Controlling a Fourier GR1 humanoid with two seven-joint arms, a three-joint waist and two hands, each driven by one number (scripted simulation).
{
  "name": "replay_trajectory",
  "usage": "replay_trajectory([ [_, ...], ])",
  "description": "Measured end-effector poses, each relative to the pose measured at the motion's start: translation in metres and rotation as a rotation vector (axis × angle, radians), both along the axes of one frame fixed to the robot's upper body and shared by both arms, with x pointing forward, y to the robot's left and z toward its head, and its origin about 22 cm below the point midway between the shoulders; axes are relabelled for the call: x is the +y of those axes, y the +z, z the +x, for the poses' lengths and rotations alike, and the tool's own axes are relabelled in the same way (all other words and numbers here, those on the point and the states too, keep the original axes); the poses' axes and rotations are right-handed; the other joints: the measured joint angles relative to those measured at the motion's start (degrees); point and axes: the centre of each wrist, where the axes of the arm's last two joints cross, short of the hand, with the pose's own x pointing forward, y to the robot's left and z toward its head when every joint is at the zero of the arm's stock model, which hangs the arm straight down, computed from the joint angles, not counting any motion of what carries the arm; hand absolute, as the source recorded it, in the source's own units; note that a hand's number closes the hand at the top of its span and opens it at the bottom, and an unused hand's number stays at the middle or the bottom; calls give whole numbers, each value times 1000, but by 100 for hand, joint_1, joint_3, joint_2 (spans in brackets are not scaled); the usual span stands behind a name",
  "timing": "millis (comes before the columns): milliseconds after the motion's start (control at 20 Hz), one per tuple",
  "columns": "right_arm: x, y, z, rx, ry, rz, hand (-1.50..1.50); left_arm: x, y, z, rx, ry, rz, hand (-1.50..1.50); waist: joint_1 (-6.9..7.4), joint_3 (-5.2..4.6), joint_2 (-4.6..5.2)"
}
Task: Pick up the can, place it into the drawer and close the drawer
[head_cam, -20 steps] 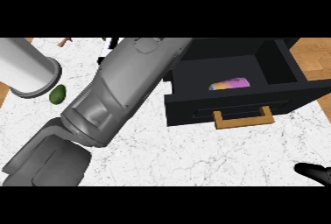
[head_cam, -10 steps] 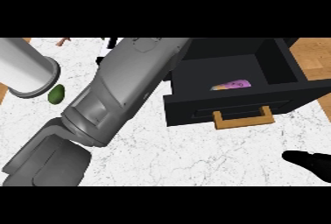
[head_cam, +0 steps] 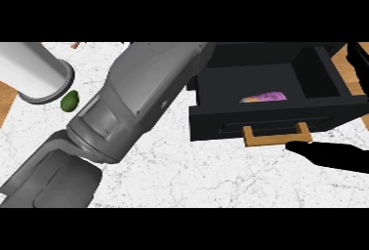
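Observation:
A purple and pink can lies on its side inside the open black drawer at the upper right. The drawer's wooden handle faces the counter's front. My right hand comes in from the right edge, thumb stretched left, its tip just below the handle's right end; I cannot tell whether it touches the handle. My left forearm runs diagonally from the lower left to the top middle, next to the drawer's left side. Its hand is out of view past the top.
A large grey-white cylinder stands at the upper left with a small green fruit beside it. The white marble counter top gives way to wood at the left edge and the right edge.
My right hand has moved up and left from the lower right corner to just under the drawer handle. The left forearm, the drawer and the can have stayed where they were.

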Motion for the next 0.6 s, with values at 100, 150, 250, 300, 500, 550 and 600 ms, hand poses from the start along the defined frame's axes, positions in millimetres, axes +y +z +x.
replay_trajectory([
  [100, 7, -5, 10, 0, -13, -57, -150, 1, -3, 1, -7, -2, 3, -150, 72, -2, -16],
  [150, 10, -8, 14, 1, -19, -86, -150, 2, -3, 1, -9, 2, 7, -150, 93, -3, -25],
  [250, 18, -17, 26, 8, -27, -137, -150, 0, -1, 1, -13, 6, 14, -150, 145, -3, -33],
  [300, 22, -23, 32, 13, -30, -164, -150, 0, -1, 1, -14, 5, 19, -150, 169, -4, -37],
  [500, 33, -45, 53, 36, -56, -275, -150, 4, 1, 3, -10, -10, 26, -150, 298, -8, -73],
  [550, 35, -51, 60, 40, -64, -298, -150, 3, 4, 2, -10, -14, 26, -150, 326, -8, -78],
  [600, 38, -56, 66, 40, -66, -320, -150, 6, 5, 4, -9, -15, 27, -150, 341, -7, -77],
])
